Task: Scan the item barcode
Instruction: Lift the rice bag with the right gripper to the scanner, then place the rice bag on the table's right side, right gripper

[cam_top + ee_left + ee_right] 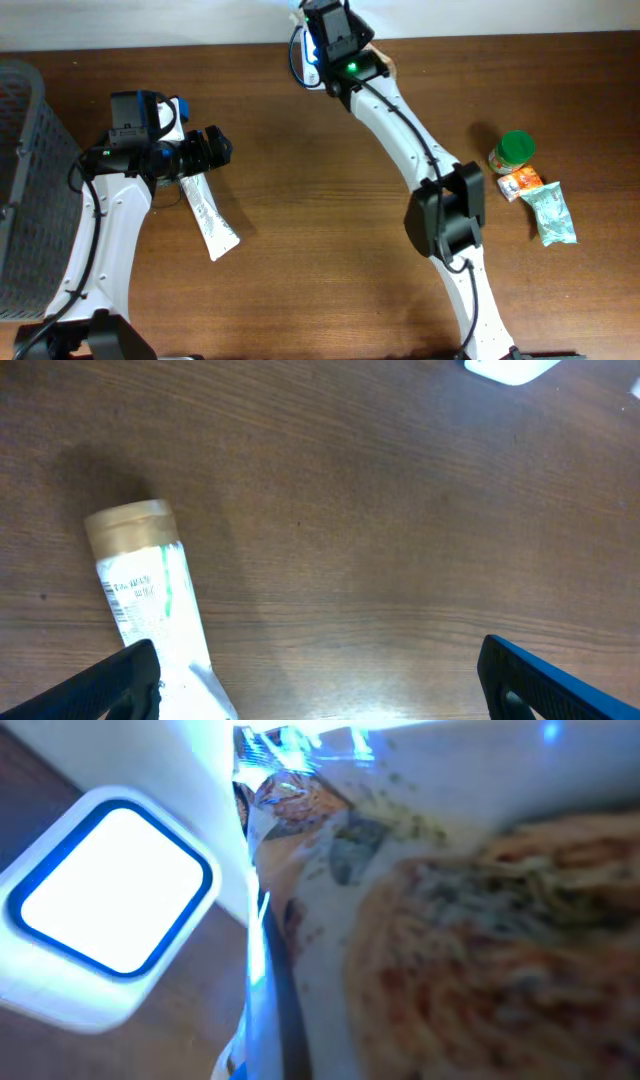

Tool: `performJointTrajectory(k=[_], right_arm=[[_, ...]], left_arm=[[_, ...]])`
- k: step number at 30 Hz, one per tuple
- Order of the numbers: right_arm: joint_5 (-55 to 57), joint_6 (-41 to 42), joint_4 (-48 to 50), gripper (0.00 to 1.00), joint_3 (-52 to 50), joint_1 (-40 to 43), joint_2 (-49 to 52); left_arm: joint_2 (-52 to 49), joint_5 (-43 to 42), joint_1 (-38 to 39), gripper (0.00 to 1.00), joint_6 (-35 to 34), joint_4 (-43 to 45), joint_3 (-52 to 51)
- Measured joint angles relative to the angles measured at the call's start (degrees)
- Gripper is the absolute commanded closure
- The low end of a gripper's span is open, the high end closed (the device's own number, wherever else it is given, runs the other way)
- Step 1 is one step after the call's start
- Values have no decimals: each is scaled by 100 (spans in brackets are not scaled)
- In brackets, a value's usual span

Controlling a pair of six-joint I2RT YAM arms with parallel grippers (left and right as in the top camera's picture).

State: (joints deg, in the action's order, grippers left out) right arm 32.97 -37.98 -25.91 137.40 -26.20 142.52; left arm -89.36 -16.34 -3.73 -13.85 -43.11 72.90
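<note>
At the counter's [300, 250] left edge you had a grey basket [25, 180], and just inside it the left arm hung low over the wood with the left fingers [100, 690] spread wide and holding nothing. A white tube [150, 590] with a tan cap lay flat on the counter beneath them, near the left edge, its cap end pointing toward the far edge and its crimped end toward the near one. Toward the middle of the far edge sat the scanner [110, 890], its blue-rimmed window glowing white. You had the right fingers [330, 30] there too, clamped shut on the food packet [450, 920], which carried a printed picture of a meal and was held up just beside the scanner's lit window; whether the two touched you could not tell. Near the right edge, well apart from all this, stood a green-capped jar [513, 150], with an orange packet [522, 183] against it and a pale green pouch [552, 213] lying flat just nearer.
</note>
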Motion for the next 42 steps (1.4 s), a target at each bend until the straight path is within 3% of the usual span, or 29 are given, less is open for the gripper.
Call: performJointTrajectory(k=[4,8,24,29,32,37,42], right_arm=[[90,-774,649,96,0,0,435],[120,-1043,710,96,0,0,610],[155,-929,586,96,0,-2,632],[22,26,-413,96,-44,28,35],[-688,1412,-1591,96,-52,131,-1196],[-2494,3694,-3960,96,50,966,-2820],[-3386,4581,-5678,96,-181,2179,-2750]], left_arm=[[0,0,0,1,0,2,0],[0,-2,0,1,0,2,0],[0,0,0,1,0,0,0],[0,4,0,1,2,2,0],[0,15,0,1,0,-4,0],[0,17,0,1,0,2,0],[0,22,0,1,0,2,0]])
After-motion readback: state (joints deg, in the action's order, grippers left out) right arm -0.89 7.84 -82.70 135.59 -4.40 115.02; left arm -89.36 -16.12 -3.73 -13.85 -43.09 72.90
